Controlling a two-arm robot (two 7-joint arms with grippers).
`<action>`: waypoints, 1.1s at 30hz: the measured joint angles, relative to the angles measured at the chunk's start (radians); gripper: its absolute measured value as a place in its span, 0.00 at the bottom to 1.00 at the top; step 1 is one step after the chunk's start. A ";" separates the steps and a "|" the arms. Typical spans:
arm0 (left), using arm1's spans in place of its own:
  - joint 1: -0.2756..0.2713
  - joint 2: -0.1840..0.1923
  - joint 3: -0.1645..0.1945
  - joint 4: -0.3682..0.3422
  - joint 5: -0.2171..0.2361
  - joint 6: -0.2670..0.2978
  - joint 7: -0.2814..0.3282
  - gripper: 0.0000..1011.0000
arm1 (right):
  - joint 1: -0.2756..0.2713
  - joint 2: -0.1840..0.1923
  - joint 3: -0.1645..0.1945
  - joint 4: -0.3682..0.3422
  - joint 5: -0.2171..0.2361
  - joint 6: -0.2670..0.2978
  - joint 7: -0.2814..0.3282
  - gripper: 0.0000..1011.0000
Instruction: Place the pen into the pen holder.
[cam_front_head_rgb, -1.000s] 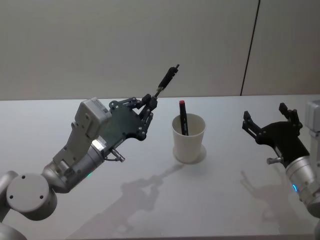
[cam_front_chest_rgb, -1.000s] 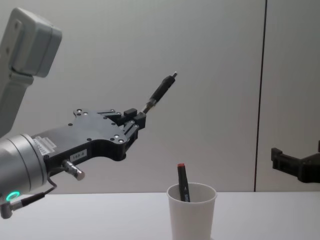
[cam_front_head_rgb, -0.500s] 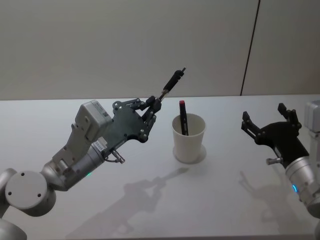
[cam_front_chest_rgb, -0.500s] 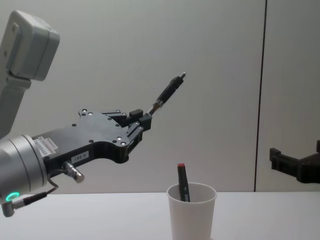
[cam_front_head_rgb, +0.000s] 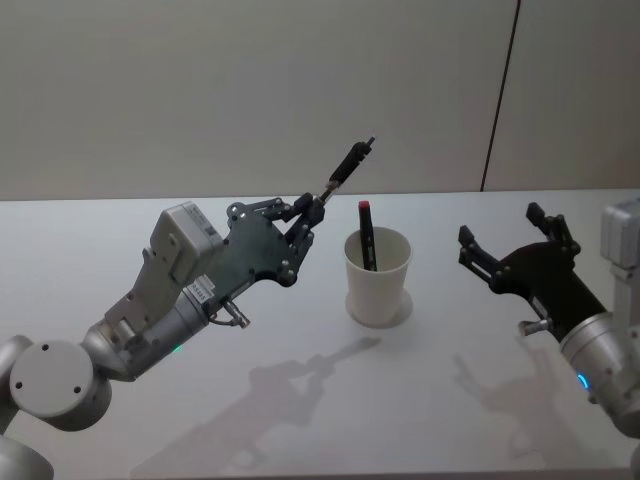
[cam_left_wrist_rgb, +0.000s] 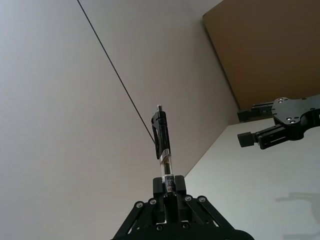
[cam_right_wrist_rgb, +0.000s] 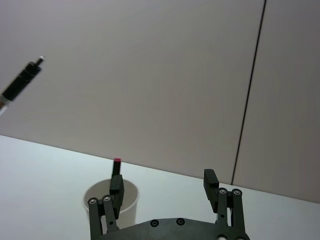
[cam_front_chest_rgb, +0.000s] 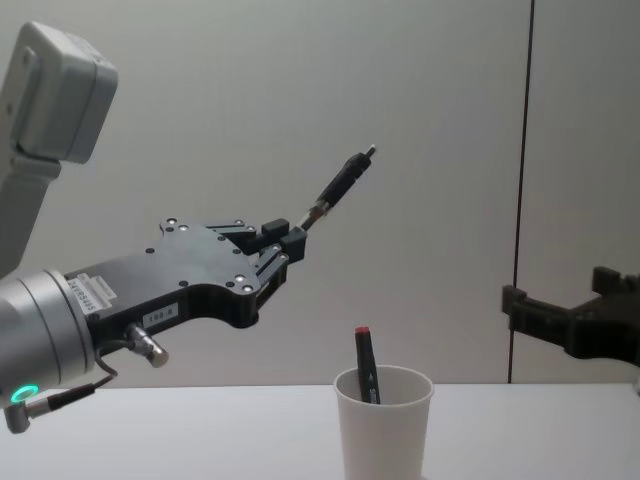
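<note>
Clamping the pen (cam_front_chest_rgb: 340, 184), left tool (cam_front_chest_rgb: 291, 240) hovers above-left of pen holder (cam_front_chest_rgb: 385, 436).

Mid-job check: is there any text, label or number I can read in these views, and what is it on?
No text can be read.
White sticker on the left gripper, which holds the pen up left of the pen holder: too small to read.
Label on the pen's clear barrel: blurred.
White print on the red-capped marker in the pen holder: too small.
The right gripper, open at the right: no label seen.
</note>
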 joint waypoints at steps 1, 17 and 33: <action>0.000 0.000 0.000 0.000 0.000 0.000 -0.001 0.14 | 0.000 0.001 -0.001 -0.004 0.006 0.000 0.013 0.99; -0.002 0.000 0.000 0.003 0.000 -0.004 -0.006 0.14 | 0.011 -0.004 -0.009 -0.040 0.119 0.041 0.154 0.99; -0.002 0.000 0.000 0.004 0.000 -0.005 -0.008 0.14 | 0.042 -0.023 -0.011 -0.054 0.266 0.159 0.216 0.99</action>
